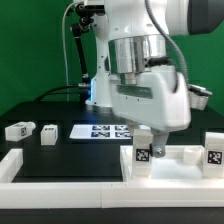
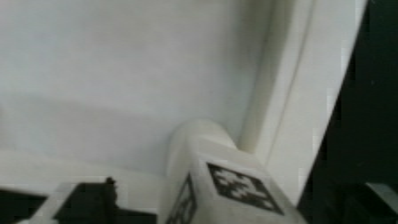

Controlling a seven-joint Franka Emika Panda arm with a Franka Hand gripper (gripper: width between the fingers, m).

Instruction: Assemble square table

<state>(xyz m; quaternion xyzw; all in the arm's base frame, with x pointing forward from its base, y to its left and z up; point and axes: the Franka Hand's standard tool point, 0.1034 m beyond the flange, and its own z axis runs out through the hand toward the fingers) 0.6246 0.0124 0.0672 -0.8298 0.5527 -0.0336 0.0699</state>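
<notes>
**In the lower centre of the exterior view: one leg upright, between the jaws**

Low in the frame, toward the exterior view's right, the square top (image 1: pixel 185 158) lies flat on the table (image 1: pixel 40 105). At the corner of the top nearest the frame's centre a leg (image 1: pixel 143 152) stands upright. Its long axis is vertical and its tag faces the camera. The jaws are down around its upper part, and the leg's upper end shows in front of the gripper. I read the leg as running straight down from between the jaws, not off to either side. I judge that whatever I command next, a lift or a turn, has to follow that vertical line.

A second leg (image 1: pixel 213 150) stands upright at the exterior view's right edge. Two loose legs (image 1: pixel 20 130) (image 1: pixel 48 134) lie on the table at the exterior view's left, well apart from the top. The marker board (image 1: pixel 100 130) lies between them and the arm. A long wall piece (image 1: pixel 60 172) runs along the front.

In the wrist view the leg is close to the lens, with its rounded end and tag showing. It stands where the top's flat floor meets the raised rim (image 2: pixel 294 70). One dark finger (image 2: pixel 89 200) shows beside the leg, and I cannot separate the other from the dark background. I cannot tell whether the jaws are clamped on the leg or released. The picture is blurred and the leg hides the corner hole, so I cannot tell whether the leg is seated in it.
</notes>
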